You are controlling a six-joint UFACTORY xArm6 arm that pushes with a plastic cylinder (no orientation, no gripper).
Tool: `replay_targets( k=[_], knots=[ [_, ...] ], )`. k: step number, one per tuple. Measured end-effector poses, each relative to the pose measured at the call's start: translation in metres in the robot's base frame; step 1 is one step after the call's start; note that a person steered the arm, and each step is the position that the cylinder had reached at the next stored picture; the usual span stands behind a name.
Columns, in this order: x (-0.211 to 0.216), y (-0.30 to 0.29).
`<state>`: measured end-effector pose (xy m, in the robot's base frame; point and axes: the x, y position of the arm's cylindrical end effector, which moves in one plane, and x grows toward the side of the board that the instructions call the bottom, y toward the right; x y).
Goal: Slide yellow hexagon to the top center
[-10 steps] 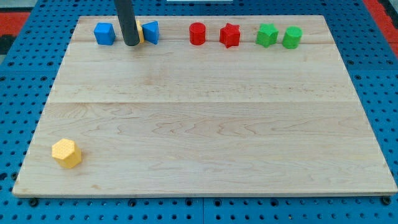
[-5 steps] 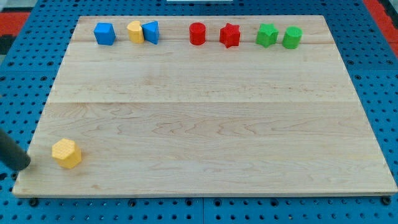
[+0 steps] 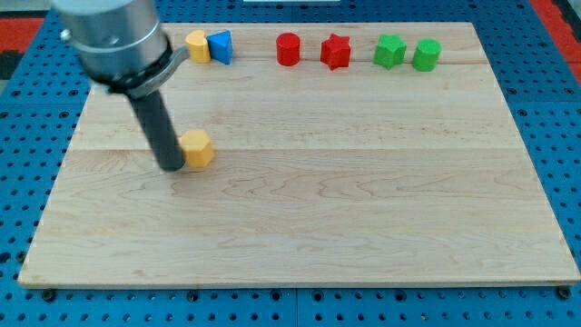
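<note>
The small yellow hexagonal plastic block (image 3: 197, 148) sits left of centre on the pale wooden surface (image 3: 363, 200), and the rod's tip (image 3: 172, 167) touches its left side. The arm has no fingers to open or close, only this rod. The block looks light, rigid and prone to spinning, so a push through its near-left face seems best.

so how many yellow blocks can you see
2. One yellow block sits in the top row, touching a blue block. The yellow hexagon lies left of centre, just right of my tip. The arm may hide others.
</note>
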<state>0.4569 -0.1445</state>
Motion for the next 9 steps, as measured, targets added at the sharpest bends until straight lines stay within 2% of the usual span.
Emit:
replay_targets(
  k=[1,2,3,4,8,9],
  knots=[
    [-0.019,0.013],
    [0.006,0.023],
    [-0.011,0.052],
    [-0.08,0.062],
    [-0.169,0.086],
    [-0.169,0.086]
  ],
)
